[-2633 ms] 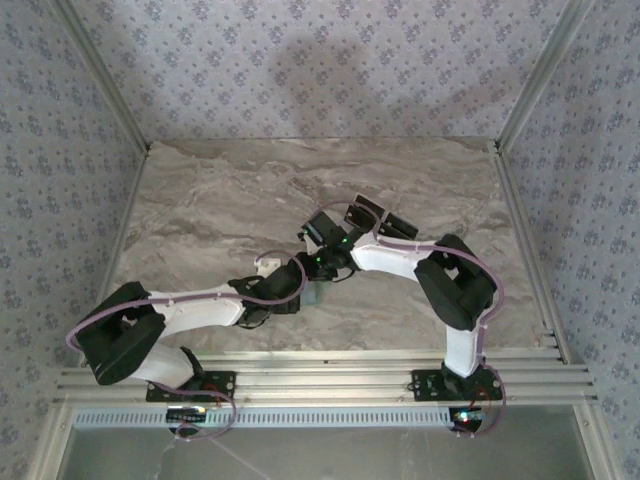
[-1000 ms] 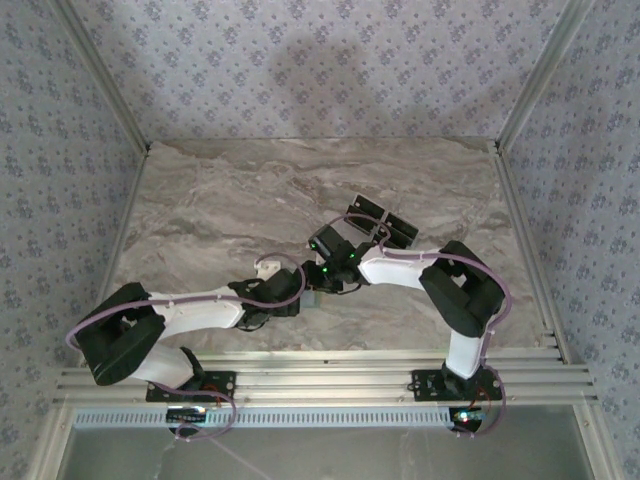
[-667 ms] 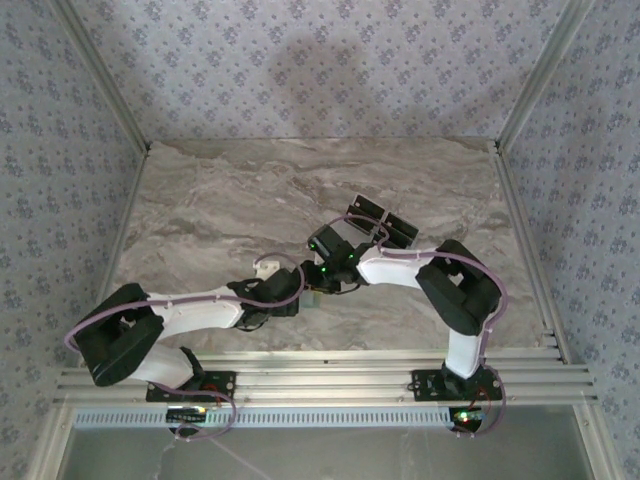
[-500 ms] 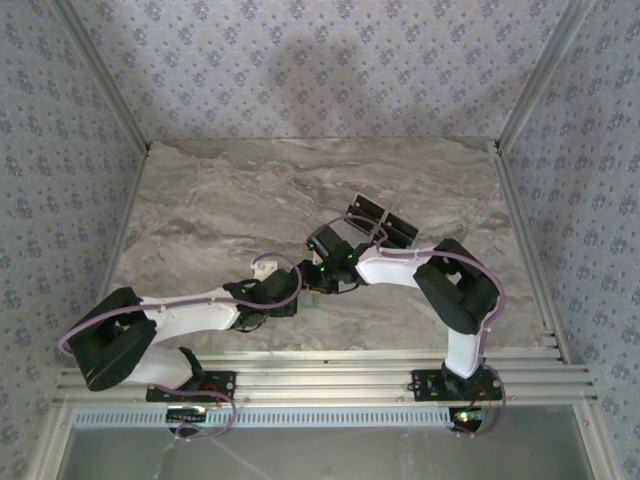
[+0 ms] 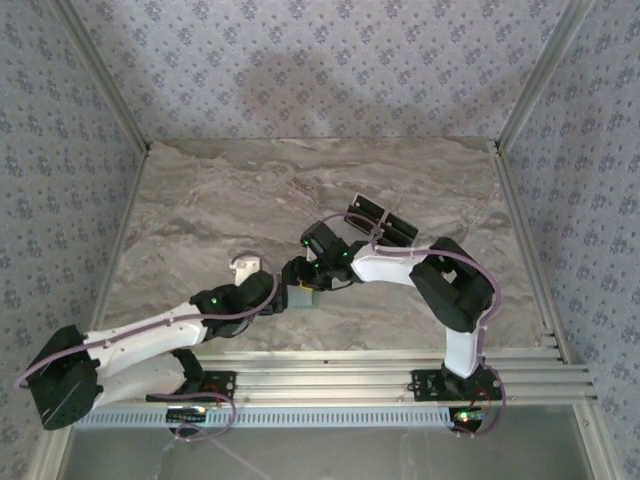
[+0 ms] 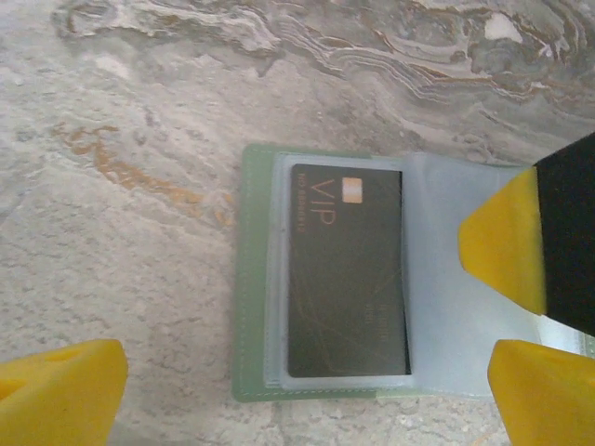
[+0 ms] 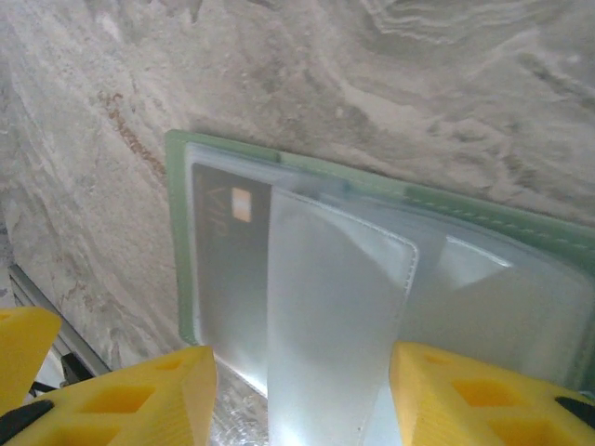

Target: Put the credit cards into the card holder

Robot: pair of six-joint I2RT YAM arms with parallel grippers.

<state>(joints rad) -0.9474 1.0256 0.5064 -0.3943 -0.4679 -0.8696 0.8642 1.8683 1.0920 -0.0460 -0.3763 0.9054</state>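
Observation:
The card holder [image 6: 244, 279] lies open on the marble table, pale green with clear sleeves. A black credit card [image 6: 349, 269] marked VIP with an orange chip sits inside its left sleeve. My left gripper [image 6: 302, 404] hovers open just over the holder's near edge, fingertips [image 6: 60, 390] wide on either side. My right gripper [image 7: 302, 400] stands over the holder with jaws apart, and a loose clear sleeve leaf [image 7: 335, 316] stands up between them, untouched. One right finger [image 6: 507, 246] rests on the holder's right half. More dark credit cards [image 5: 381, 221] lie behind the right arm.
Both grippers meet at the card holder [image 5: 303, 298] in the table's middle front, the left gripper [image 5: 288, 296] beside the right gripper [image 5: 312, 280]. Aluminium rails run along the table's near edge [image 5: 320, 375]. Patterned walls close in the back and sides.
My left arm has raised its gripper a little, keeping it by the card holder. The right gripper has barely moved and stays over the holder.

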